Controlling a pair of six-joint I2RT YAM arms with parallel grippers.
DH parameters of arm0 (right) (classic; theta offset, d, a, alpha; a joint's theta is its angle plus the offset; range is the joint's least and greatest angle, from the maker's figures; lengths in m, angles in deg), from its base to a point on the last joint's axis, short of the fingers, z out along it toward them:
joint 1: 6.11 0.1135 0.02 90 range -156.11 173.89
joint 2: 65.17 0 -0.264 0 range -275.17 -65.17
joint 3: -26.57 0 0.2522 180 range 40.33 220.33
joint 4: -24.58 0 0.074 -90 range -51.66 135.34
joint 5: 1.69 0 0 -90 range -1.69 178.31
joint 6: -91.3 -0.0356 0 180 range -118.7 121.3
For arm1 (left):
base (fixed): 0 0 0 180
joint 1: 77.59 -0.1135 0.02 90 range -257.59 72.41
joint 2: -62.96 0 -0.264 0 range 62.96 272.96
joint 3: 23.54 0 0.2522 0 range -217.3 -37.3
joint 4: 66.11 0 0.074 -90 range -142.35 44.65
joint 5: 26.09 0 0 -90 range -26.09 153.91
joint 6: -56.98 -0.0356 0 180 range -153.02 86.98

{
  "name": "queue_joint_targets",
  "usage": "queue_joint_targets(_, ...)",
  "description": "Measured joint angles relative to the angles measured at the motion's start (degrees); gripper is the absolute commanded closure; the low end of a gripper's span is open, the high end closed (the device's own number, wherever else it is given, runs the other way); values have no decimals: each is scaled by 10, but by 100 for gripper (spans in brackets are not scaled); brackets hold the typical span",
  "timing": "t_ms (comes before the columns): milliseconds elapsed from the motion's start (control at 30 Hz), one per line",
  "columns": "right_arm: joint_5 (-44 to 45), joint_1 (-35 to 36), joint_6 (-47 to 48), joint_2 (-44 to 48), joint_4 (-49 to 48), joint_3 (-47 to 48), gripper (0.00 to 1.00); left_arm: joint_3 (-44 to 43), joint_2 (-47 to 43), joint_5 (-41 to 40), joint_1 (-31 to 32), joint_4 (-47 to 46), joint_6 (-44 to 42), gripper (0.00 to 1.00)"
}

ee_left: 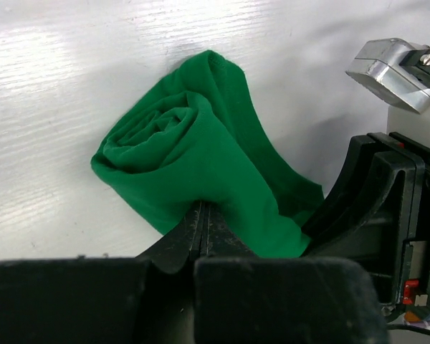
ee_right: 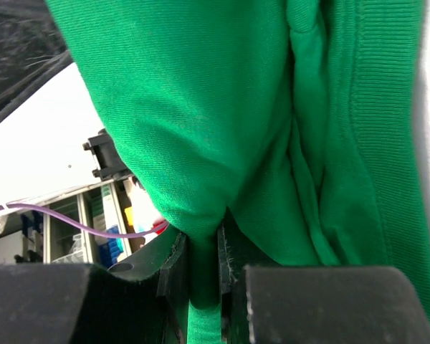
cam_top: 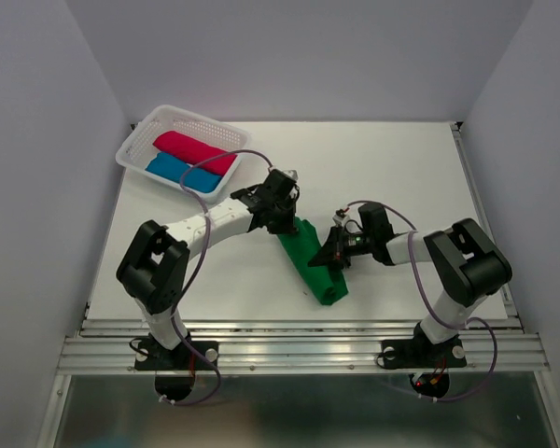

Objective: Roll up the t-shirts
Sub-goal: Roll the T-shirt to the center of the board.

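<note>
Where the white table fills the floor of a plain booth, pale grey walls close it in on the left, far and right sides, and a metal rail runs along the near edge at 6 o'clock. At about 10 o'clock sits a white basket with a pink shirt and a blue shirt rolled side by side inside it.

Near the middle lies the green shirt, a long roll slanting from 11 o'clock to 5 o'clock. The left gripper sits on its far end, and its wrist camera shows the fingers pressed together on an edge of the cloth just below the spiral end of the roll. The right gripper meets the roll's right side, pinching a fold of green cloth between its fingers.

From above, the left gripper hides the roll's far end. In the right wrist view the cloth runs off the frame, and the clutter behind it includes a purple cable and shelves of small items.
</note>
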Motion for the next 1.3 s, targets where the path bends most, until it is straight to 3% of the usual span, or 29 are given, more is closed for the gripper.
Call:
queue_joint_targets(200, -12, -15, 3, -6, 0, 0, 98, -16, 31, 9, 0, -13, -5, 100)
queue_joint_targets(300, -15, -21, 4, -6, 0, 0, 88, -24, 43, 14, 0, -21, -6, 100)
queue_joint_targets(400, -16, -26, 7, -6, 0, 0, 73, -35, 60, 18, 0, -29, -8, 100)
queue_joint_targets(500, -16, -27, 15, -4, 5, 1, 43, -39, 77, 21, 0, -35, -10, 100)
queue_joint_targets(600, 1, -27, 38, 15, 52, 9, 32, -40, 89, 23, 0, -39, -11, 100)
queue_joint_targets(633, 6, -27, 50, 23, 70, 14, 24, -40, 93, 23, 0, -39, -11, 100)
queue_joint_targets(767, 35, -27, 110, 79, 160, 42, 13, -43, 101, 24, 0, -41, -11, 100)
queue_joint_targets(1100, 102, -25, 223, 180, 352, 56, 12, -46, 102, 24, 0, -43, -12, 100)
queue_joint_targets(1300, 128, -17, 244, 205, 388, 50, 20, -46, 102, 24, 0, -43, -12, 100)
